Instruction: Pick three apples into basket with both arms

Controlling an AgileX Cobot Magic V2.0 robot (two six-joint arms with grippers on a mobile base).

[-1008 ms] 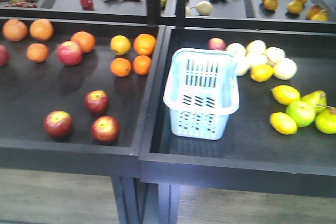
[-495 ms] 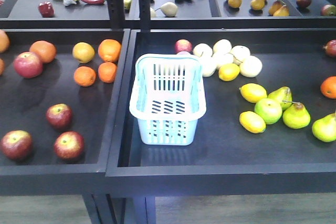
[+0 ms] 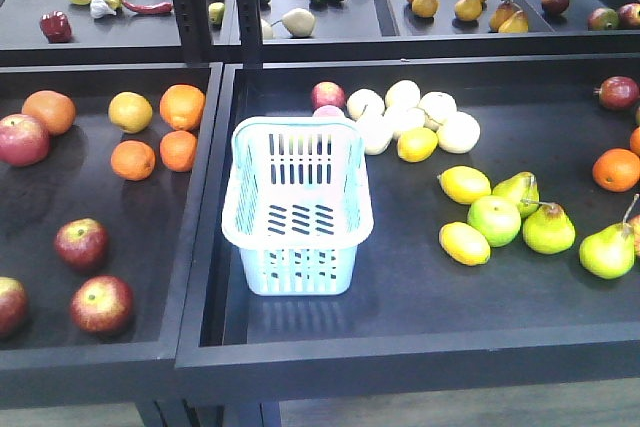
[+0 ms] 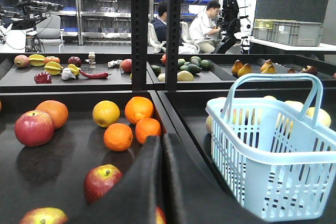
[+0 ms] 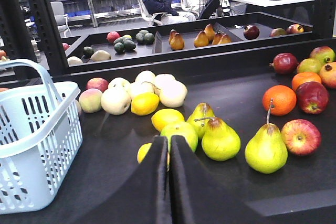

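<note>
**Front and wrist views of the fruit display.**

- **Trays.** The left tray (image 3: 60, 187) and the right tray (image 3: 430, 297) stand side by side. In the front view each is cut off by the outer edge of the frame.
- **Basket.** The basket (image 3: 300, 267) stands upright in the right tray, just beside its left wall. The left wrist view crops it at the right edge. The right wrist view crops it at the left edge.
- **Grippers.** Only two dark fingers of each show, rising from the bottom edge of its wrist view.
  - The left gripper (image 4: 160, 139) has its jaws pressed together with nothing between them. It sits low over the divide between the trays.
  - The right gripper (image 5: 169, 139) is likewise pressed together and grips nothing. It sits over the right tray and partly hides a yellow fruit (image 5: 144, 151).
  - Whether either gripper touches a tray cannot be told.
- **Three apples.** All lie in the front of the left tray, well apart from the basket.
  - The rear apple (image 3: 82, 243) shows whole.
  - The front apple (image 3: 101, 304) also shows whole.
  - The edge apple (image 3: 6, 305) is half cut off by the frame.
  - In the left wrist view, one apple is only a red sliver behind the fingers.
- **Oranges.** The oranges (image 3: 160, 132) lie farther back in the same tray.
</note>
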